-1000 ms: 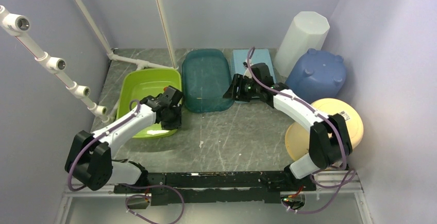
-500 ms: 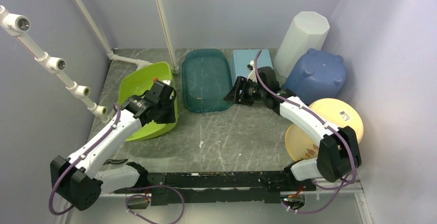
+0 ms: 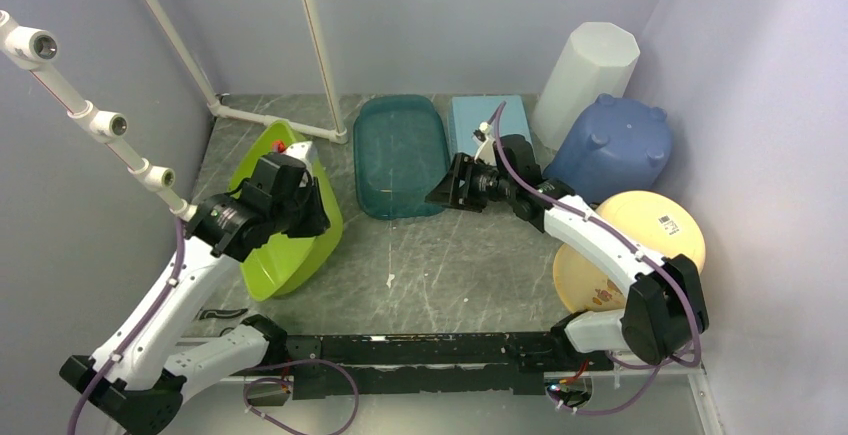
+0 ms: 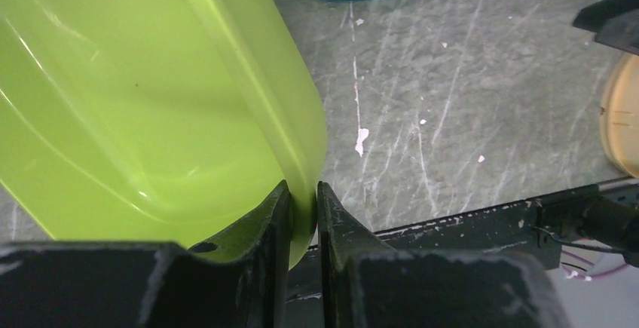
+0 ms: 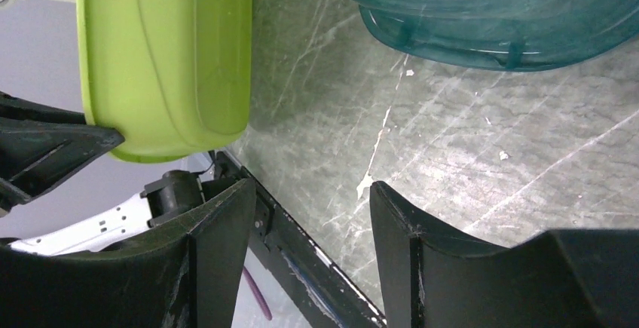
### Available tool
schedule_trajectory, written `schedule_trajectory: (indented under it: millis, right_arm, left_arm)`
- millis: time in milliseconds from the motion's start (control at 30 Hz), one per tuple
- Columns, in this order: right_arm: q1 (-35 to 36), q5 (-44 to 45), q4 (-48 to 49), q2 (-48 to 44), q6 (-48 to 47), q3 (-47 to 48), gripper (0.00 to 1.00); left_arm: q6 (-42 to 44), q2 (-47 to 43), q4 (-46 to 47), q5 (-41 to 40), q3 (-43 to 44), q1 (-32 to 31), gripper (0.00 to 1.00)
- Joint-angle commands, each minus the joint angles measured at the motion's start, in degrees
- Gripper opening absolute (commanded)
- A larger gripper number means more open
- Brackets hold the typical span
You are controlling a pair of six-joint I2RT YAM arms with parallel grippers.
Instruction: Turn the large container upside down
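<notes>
The large container is a lime-green plastic tub (image 3: 285,240), tipped steeply on its side at the left of the table, its opening facing left. My left gripper (image 3: 300,203) is shut on its raised rim. In the left wrist view the fingertips (image 4: 304,200) pinch the thin green wall (image 4: 151,94) from both sides. My right gripper (image 3: 440,193) hangs open by the right edge of the teal tub (image 3: 400,155). In the right wrist view nothing lies between its fingers (image 5: 309,200), and the green tub (image 5: 173,56) shows at the upper left.
The teal tub (image 5: 490,11) lies right side up in the middle. To the right of it is a light blue box (image 3: 490,120). A white bin (image 3: 585,75), an overturned blue tub (image 3: 615,145) and a yellow disc (image 3: 640,245) stand at the right. White pipes (image 3: 100,120) run along the left wall.
My left arm has raised the green tub's right rim, tipping the tub from flat to nearly on its side. The right gripper has shifted slightly and opened a little wider.
</notes>
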Motion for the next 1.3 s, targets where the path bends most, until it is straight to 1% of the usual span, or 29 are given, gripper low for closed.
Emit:
schedule_trajectory:
  millis: [0, 133, 233, 433, 533, 633, 733, 900, 967, 1000, 1033, 1100, 1167, 1267]
  right_arm:
    - [0.5, -1.8, 3.1, -2.5, 1.6, -0.4, 0.61]
    - [0.8, -2.6, 3.5, -3.3, 2.2, -0.7, 0.61]
    - [0.8, -1.9, 2.6, -4.4, 2.1, -0.7, 0.61]
    - [0.9, 4.7, -1.6, -8.7, 1.3, -0.4, 0.61]
    - [0.9, 7.0, -3.1, -11.2, 0.7, 0.1, 0.62]
    - [0.9, 7.1, -4.3, -12.9, -2.6, 1.9, 0.64]
    - [0.9, 5.5, -4.6, -12.9, -6.4, 4.3, 0.67]
    - [1.4, 2.6, -8.0, -8.1, -8.3, 12.8, 0.72]
    - [2.8, 4.2, -11.3, -4.3, -7.8, 17.9, 0.72]
    - [3.2, 5.0, -13.0, -2.1, -6.4, 20.1, 0.72]
    - [3.2, 4.8, -13.7, -0.1, -4.1, 21.7, 0.69]
    - [4.3, 4.0, -13.6, 3.6, 0.9, 24.1, 0.63]
    - [6.8, 5.2, -13.2, 6.7, 3.3, 26.2, 0.62]
    - [10.6, 8.8, -16.8, 12.3, 5.0, 32.2, 0.62]
  left_arm:
    - [1.5, -2.2, -0.9, 3.6, 4.5, 0.2, 0.03]
    - [2.6, -3.8, 0.0, 6.4, 6.9, 0.2, 0.03]
    - [3.6, -4.6, 1.1, 10.0, 8.4, 0.2, 0.02]
    - [5.0, -4.5, 3.8, 21.0, 11.0, 0.2, 0.02]
    - [6.0, -4.2, 2.9, 23.1, 13.4, 0.2, 0.03]
    - [7.8, -3.8, 1.2, 25.2, 15.6, 0.2, 0.03]
    - [9.3, -3.5, 0.1, 29.2, 16.3, 0.2, 0.03]
    - [10.6, -4.1, -1.8, 32.6, 14.9, 0.2, 0.03]
    - [11.0, -4.5, -2.6, 33.4, 14.0, 0.2, 0.03]
    - [11.2, -4.6, -2.8, 33.7, 13.7, 0.2, 0.03]
    - [11.1, -4.8, -2.8, 34.1, 13.3, 0.2, 0.03]
    - [11.1, -5.2, -2.1, 35.1, 11.9, 0.2, 0.03]
    - [11.3, -5.4, -1.7, 35.9, 10.8, 0.2, 0.03]
    - [11.8, -5.0, -1.9, 37.0, 9.7, 0.2, 0.03]
